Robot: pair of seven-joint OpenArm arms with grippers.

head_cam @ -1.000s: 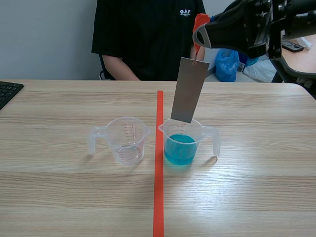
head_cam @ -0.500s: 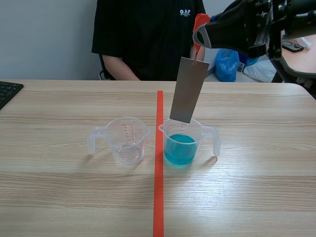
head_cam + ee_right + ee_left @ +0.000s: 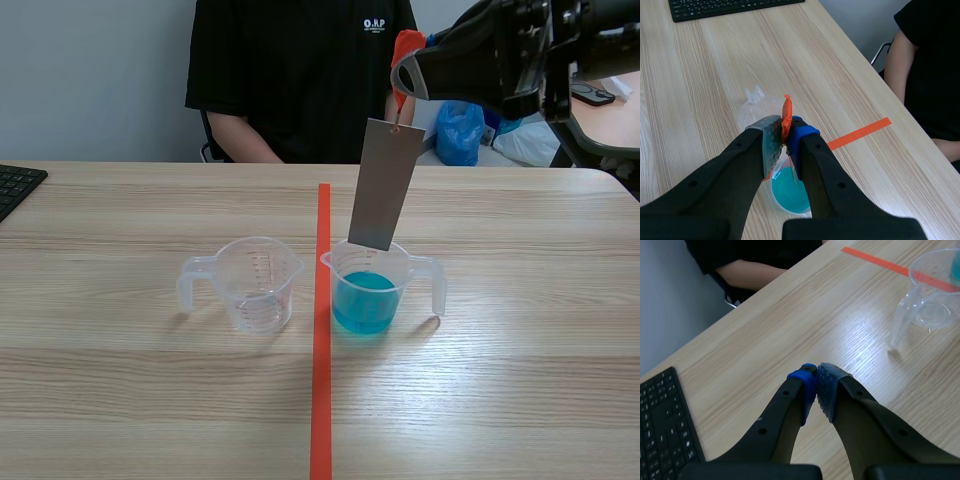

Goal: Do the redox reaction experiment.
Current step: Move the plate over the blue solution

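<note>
The left gripper (image 3: pixel 816 385) has its fingers pressed together with nothing in them, over the table (image 3: pixel 520 380) near a keyboard (image 3: pixel 665 425). Further out stand an empty clear cup (image 3: pixel 257 285) and, just beside it, a cup of blue liquid (image 3: pixel 372 290). A grey metal strip (image 3: pixel 385 185) hangs with its low end at that cup's top. Up high, the right gripper (image 3: pixel 786 129) pinches the strip's orange tab (image 3: pixel 407 42). A person (image 3: pixel 300 70) sits behind.

I am working in what looks like an office: wooden desk (image 3: pixel 520 400), black keyboard (image 3: pixel 18 186), person (image 3: pixel 300 80) seated opposite.
</note>
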